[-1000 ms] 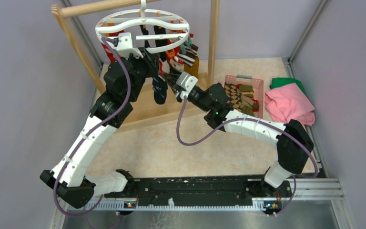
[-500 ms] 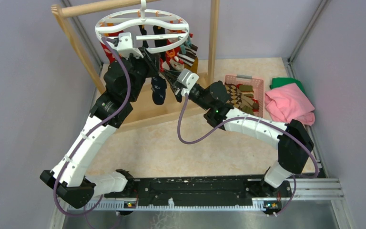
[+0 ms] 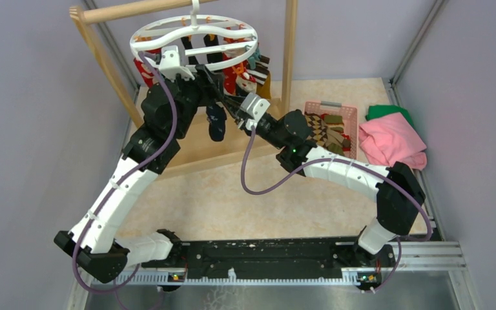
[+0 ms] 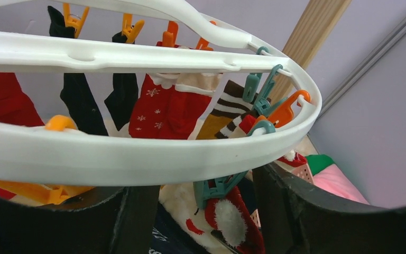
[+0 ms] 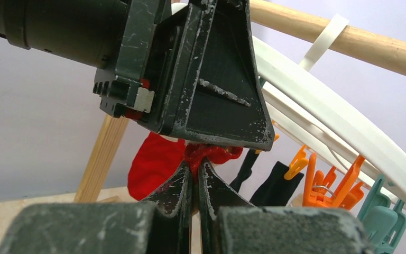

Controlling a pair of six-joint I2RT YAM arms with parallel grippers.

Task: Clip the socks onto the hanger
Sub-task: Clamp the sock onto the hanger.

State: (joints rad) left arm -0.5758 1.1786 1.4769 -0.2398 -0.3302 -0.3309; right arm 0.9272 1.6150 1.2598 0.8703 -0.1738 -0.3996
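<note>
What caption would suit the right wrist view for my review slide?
Right gripper shut on a red sock just beneath the left gripper, hanger ring and orange clips behind.

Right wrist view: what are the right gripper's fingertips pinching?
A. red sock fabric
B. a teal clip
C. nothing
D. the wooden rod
A: the right gripper is closed on a bunched fold of the red sock between its tips.
</note>
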